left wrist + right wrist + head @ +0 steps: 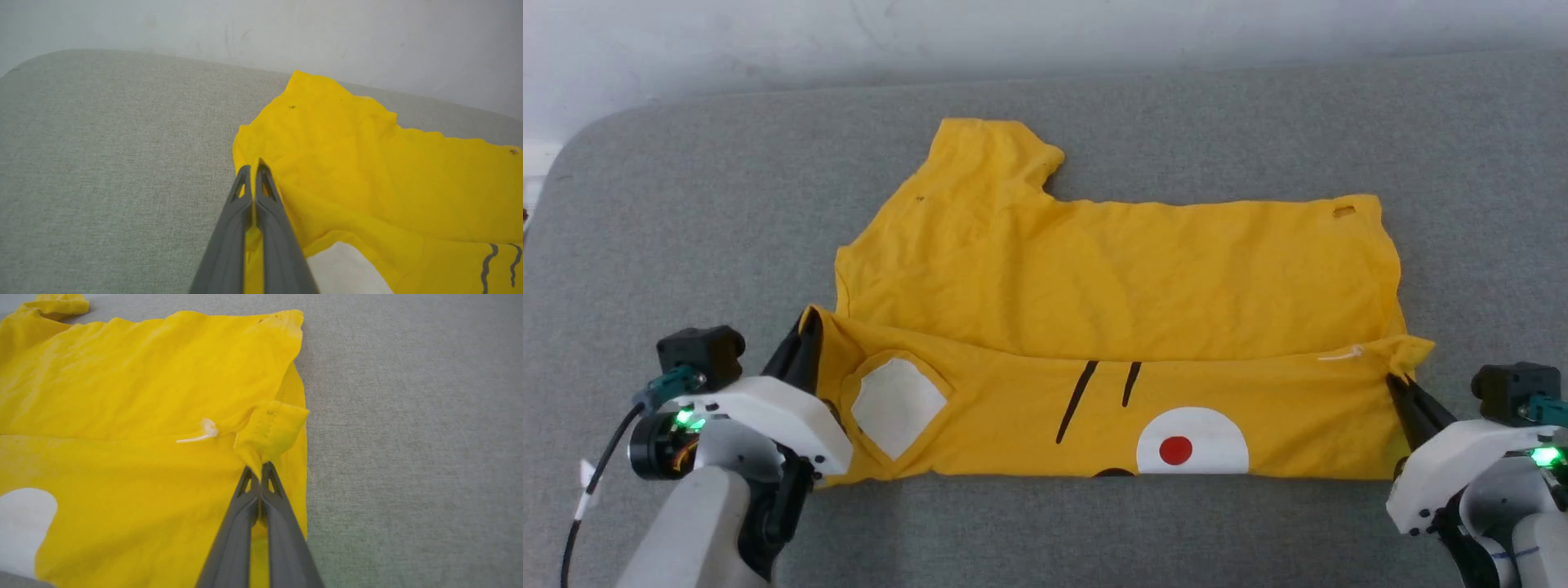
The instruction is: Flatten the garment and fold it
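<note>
The garment (1111, 278), a bright yellow T-shirt, lies spread on the grey padded surface (686, 204). Its near part is folded back over the rest, showing white patches, a red dot and black lines. One sleeve sticks out at the far left. My left gripper (805, 327) is shut on the folded flap's left corner; the left wrist view shows yellow cloth (367, 163) pinched between the dark fingers (267, 192). At the flap's right corner my right gripper (1395, 382) is shut too, and in the right wrist view the garment (143, 396) bunches at its tips (257, 473).
A pale wall (1045, 33) runs behind the surface's far edge. The surface's rounded left corner (572, 147) is near a white strip. Bare grey surface lies on both sides of the shirt and in front of it.
</note>
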Controlling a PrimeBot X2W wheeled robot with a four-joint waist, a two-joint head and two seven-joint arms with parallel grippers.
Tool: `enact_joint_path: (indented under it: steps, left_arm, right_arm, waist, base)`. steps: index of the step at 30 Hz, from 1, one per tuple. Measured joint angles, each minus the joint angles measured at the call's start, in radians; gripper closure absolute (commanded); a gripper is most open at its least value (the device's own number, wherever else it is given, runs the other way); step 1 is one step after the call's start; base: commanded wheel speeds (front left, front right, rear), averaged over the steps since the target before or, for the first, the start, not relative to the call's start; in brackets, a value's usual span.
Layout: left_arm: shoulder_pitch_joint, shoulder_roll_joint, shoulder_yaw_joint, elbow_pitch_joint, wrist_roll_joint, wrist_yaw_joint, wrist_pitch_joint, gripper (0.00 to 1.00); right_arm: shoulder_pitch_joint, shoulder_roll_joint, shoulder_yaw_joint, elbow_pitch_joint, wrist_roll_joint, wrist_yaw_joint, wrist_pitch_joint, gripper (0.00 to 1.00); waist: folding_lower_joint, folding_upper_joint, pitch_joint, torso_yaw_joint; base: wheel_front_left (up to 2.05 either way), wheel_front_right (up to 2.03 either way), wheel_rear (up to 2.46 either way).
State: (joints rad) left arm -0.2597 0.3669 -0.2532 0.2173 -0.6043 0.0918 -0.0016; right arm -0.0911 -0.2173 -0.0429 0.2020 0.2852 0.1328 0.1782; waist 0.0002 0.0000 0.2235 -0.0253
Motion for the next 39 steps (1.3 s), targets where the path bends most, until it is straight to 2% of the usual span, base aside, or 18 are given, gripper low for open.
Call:
enact_joint_path:
  steps: [1,3,4,5,6,7,8,11,16,21,24,27,31,37,39]
  left_arm:
    - [-0.009,-0.003,-0.005,0.023,-0.001,-0.006,0.0,1.0]
    - [-0.024,-0.014,-0.015,0.069,-0.004,-0.021,0.002,1.0]
    - [-0.031,-0.02,-0.019,0.091,-0.009,-0.029,0.003,1.0]
    - [-0.038,-0.026,-0.025,0.11,-0.014,-0.038,0.003,0.97]
    - [-0.046,-0.032,-0.028,0.129,-0.018,-0.042,0.002,0.53]
    - [-0.052,-0.038,-0.03,0.144,-0.021,-0.048,0.001,0.35]
    - [-0.059,-0.044,-0.029,0.159,-0.025,-0.05,0.0,0.0]
    - [-0.067,-0.05,-0.026,0.188,-0.032,-0.057,-0.019,0.0]
    - [-0.062,-0.042,0.001,0.18,-0.058,-0.057,-0.035,0.0]
    - [-0.01,0.007,0.022,0.106,-0.085,-0.054,0.026,0.0]
    - [0.019,0.047,0.019,0.044,-0.103,-0.054,0.116,0.0]
    - [0.053,0.095,0.005,-0.019,-0.136,-0.051,0.249,0.0]
    - [0.106,0.148,-0.016,-0.094,-0.164,-0.021,0.416,0.0]
    - [0.138,0.184,-0.055,-0.134,-0.188,0.025,0.584,0.0]
    - [0.137,0.19,-0.074,-0.128,-0.188,0.028,0.625,0.0]
  right_arm:
    - [-0.007,0.0,0.005,0.011,0.0,0.0,-0.004,1.0]
    - [-0.02,0.001,0.017,0.033,-0.003,0.0,-0.007,0.71]
    - [-0.026,0.002,0.021,0.044,-0.003,0.0,-0.011,0.52]
    - [-0.031,0.002,0.028,0.055,-0.003,0.0,-0.012,0.0]
    - [-0.035,0.002,0.036,0.068,-0.003,0.0,-0.012,0.0]
    - [-0.036,0.002,0.043,0.078,-0.003,0.0,-0.013,0.0]
    - [-0.037,0.002,0.048,0.084,-0.002,0.0,-0.017,0.0]
    - [-0.036,0.003,0.061,0.087,0.0,0.0,-0.062,0.0]
    - [-0.008,0.02,0.022,0.036,-0.004,0.0,-0.181,0.0]
    - [0.04,0.059,-0.008,-0.053,-0.05,0.0,-0.245,0.0]
    - [0.067,0.086,-0.02,-0.124,-0.081,0.0,-0.252,0.0]
    - [0.105,0.107,-0.021,-0.201,-0.11,0.0,-0.252,0.0]
    - [0.15,0.13,-0.011,-0.289,-0.131,0.0,-0.239,0.0]
    - [0.179,0.146,0.027,-0.383,-0.155,0.0,-0.214,0.0]
    - [0.179,0.151,0.04,-0.403,-0.155,0.0,-0.212,0.0]
  waist:
    - [0.0,0.0,0.005,-0.001]
    - [0.0,0.0,0.014,-0.002]
    - [0.0,0.0,0.017,-0.003]
    - [-0.0001,0.0,0.02,-0.004]
    - [0.0,0.0,0.022,-0.004]
    - [0.0,0.0,0.022,-0.004]
    - [-0.0001,0.0,0.02,-0.004]
    - [-0.0002,0.0,0.009,-0.003]
    - [-0.0002,0.0,-0.023,-0.004]
    - [-0.0003,0.0,-0.059,-0.008]
    - [-0.0003,0.0,-0.077,-0.012]
    - [-0.0004,0.0,-0.091,-0.015]
    - [-0.0004,0.0001,-0.101,-0.022]
    - [-0.0003,0.0,-0.093,-0.039]
    - [-0.0002,0.0,-0.085,-0.047]
  base:
    - [0.0,0.0,0.0]
    - [0.0,0.0,0.0]
    - [0.0,0.0,0.0]
    - [0.0,0.0,0.0]
    - [0.0,0.0,0.0]
    - [0.0,0.0,0.0]
    - [0.0,0.0,0.0]
    - [0.0,0.0,0.0]
    - [0.0,0.0,0.0]
    - [0.0,0.0,0.0]
    - [0.0,0.0,0.0]
    - [0.0,0.0,0.0]
    - [0.0,0.0,0.0]
    - [0.0,0.0,0.0]
    - [0.0,0.0,0.0]
